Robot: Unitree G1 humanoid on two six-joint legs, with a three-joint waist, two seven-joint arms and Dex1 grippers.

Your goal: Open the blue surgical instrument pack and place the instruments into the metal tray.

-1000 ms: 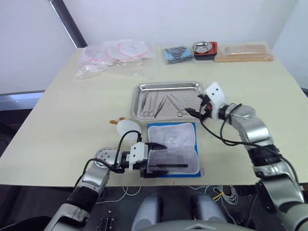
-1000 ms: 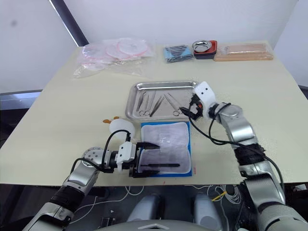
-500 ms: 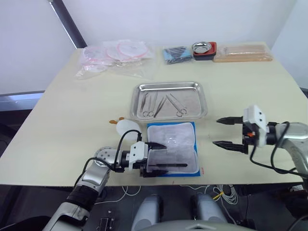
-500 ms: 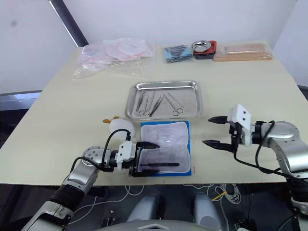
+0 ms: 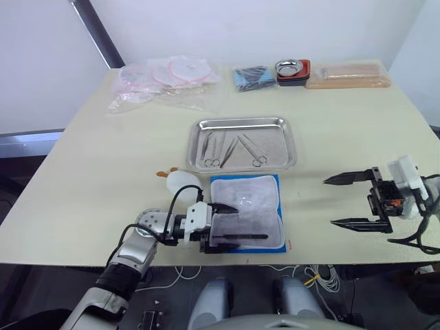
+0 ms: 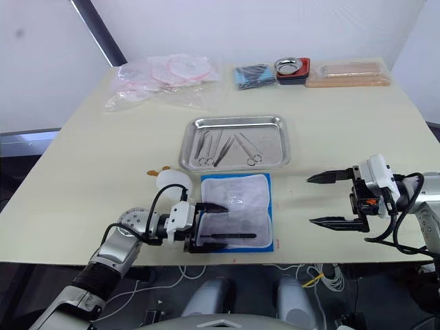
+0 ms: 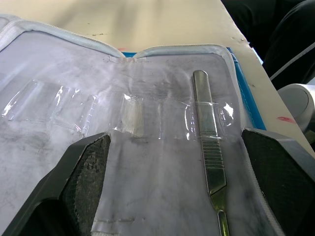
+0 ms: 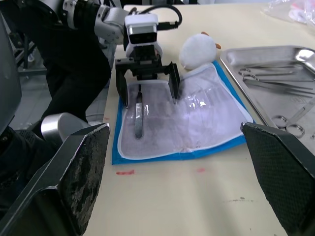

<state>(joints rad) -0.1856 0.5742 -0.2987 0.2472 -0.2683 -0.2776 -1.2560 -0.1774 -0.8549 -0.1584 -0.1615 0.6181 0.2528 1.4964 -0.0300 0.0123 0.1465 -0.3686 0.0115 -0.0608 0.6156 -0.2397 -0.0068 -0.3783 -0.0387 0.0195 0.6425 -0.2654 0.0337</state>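
Note:
The blue surgical instrument pack (image 5: 247,213) lies opened flat near the table's front edge, white-grey lining up. One silver scalpel handle sits in a clear sleeve on its near half. My left gripper (image 5: 230,223) rests open on the lining, its fingers (image 8: 121,91) straddling the scalpel handle without touching it. Beyond the pack stands the metal tray (image 5: 240,122) with several instruments (image 5: 214,149) in it, among them ring-handled scissors (image 5: 251,149). My right gripper (image 5: 328,202) hovers open and empty to the right of the pack, pointing towards it.
A small white rounded object (image 5: 180,181) sits at the pack's far left corner. Along the back edge lie plastic bags (image 5: 165,79), a dark blue cloth bundle (image 5: 253,75), a round bowl in a red-black dish (image 5: 293,69) and a tan flat packet (image 5: 347,74).
My right gripper has swung from the tray's right rim out to the right and towards the front edge, and now stands open. The left gripper and the pack have not moved.

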